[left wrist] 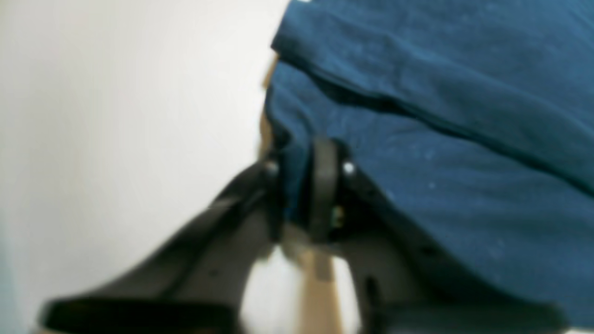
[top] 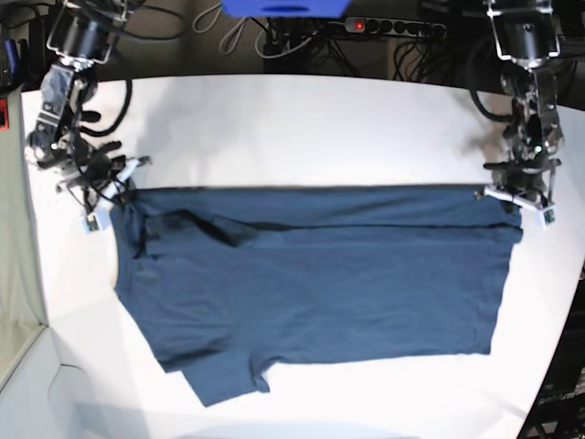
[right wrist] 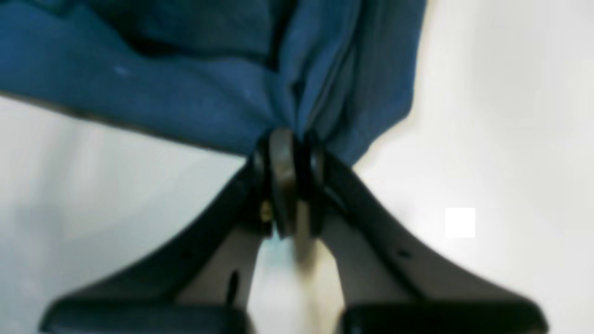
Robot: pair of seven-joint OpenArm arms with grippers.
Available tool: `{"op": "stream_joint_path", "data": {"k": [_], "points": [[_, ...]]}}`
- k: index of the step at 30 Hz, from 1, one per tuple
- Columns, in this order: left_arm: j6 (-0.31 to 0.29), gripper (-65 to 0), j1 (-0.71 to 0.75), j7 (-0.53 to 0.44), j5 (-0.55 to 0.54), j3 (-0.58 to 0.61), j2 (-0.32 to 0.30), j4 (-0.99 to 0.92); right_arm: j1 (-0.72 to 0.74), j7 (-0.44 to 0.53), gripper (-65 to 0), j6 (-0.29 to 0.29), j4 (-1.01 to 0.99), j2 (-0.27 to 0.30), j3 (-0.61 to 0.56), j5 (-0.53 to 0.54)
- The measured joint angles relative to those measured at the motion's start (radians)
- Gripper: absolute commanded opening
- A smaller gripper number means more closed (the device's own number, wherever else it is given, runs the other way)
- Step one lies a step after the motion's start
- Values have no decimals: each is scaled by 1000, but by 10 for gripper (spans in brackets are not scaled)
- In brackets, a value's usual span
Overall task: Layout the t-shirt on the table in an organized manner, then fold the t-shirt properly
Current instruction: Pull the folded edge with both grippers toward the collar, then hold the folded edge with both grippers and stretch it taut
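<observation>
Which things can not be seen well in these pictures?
- Left wrist view: the t-shirt runs past the top and right edges; the whole picture is blurred.
- Right wrist view: the cloth inside the right tool is hidden by its closed fingers.
- Base view: the left tool and the corner it pinches are too small to make out.
- Base view: the shirt's small white mark cannot be found.
- Base view: the table is cut by the bottom edge.

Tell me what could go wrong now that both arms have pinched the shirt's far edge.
1. The right gripper holds bunched cloth on the t-shirt, so pulling may drag wrinkles.
2. The left gripper bites a thick, bunched fold; it could slip.
3. The creased sleeve may get folded under.
</observation>
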Motion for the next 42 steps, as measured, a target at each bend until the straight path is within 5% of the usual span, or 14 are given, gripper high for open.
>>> {"op": "stream_joint_path", "data": {"k": [11, 16, 22, 42], "points": [[1, -649, 110, 24, -2, -69, -36, 314, -40, -154, -650, 14, 350, 37, -6, 15], [-1, -649, -65, 255, -2, -68, -44, 330, 156, -280, -650, 14, 305, 65, -45, 18], [-3, -649, -120, 351, -8, -68, -50, 356, 172, -338, -650, 14, 306, 72, -37, 16], [2, -649, 229, 351, -1, -126, 9, 357, -270, -236, -650, 8, 365, 35, -33, -3]]}}
